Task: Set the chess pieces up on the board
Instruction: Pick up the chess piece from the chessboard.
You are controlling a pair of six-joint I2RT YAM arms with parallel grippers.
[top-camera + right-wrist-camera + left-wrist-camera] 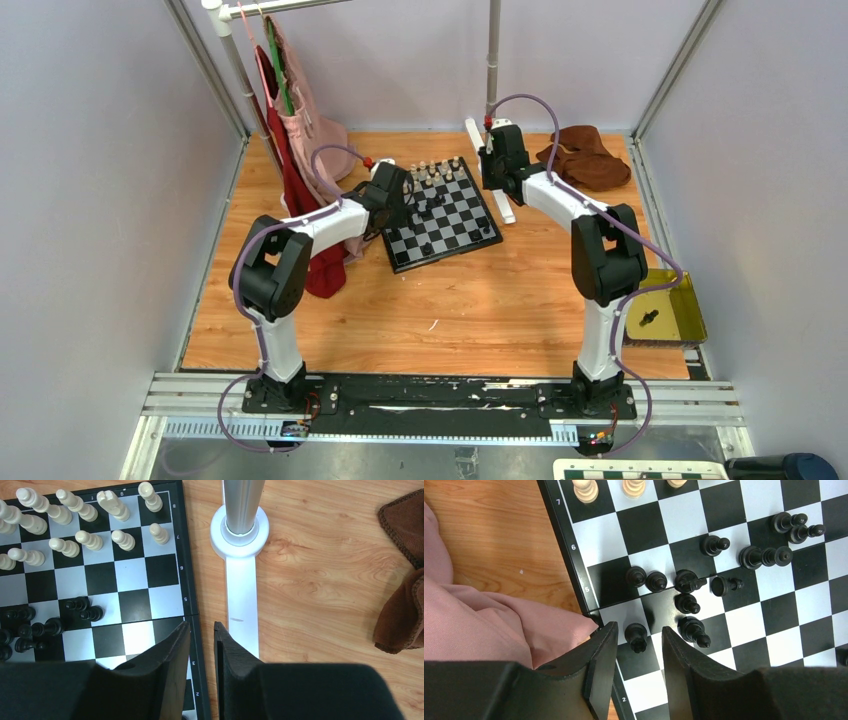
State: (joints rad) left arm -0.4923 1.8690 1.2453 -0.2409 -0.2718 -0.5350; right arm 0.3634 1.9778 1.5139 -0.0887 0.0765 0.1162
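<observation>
The board [460, 225] lies at the back middle of the wooden table. Cream chess pieces [65, 545] stand in rows at its far end. Black pieces [689, 602] are bunched near the board's centre, and some [766, 556] lie on their sides. My left gripper [639, 627] is at the board's left edge with its jaws on either side of one black piece [636, 636]; a gap shows on both sides of it. My right gripper [200, 625] hovers over the board's right border [196, 645], its jaws a narrow gap apart and holding nothing.
A pink garment [484, 625] lies against the board's left edge, under the clothes rack [300, 150]. The rack's white pole base [241, 530] stands just right of the board. A brown cloth [585, 155] lies back right. A yellow tray [670, 310] sits at the right edge.
</observation>
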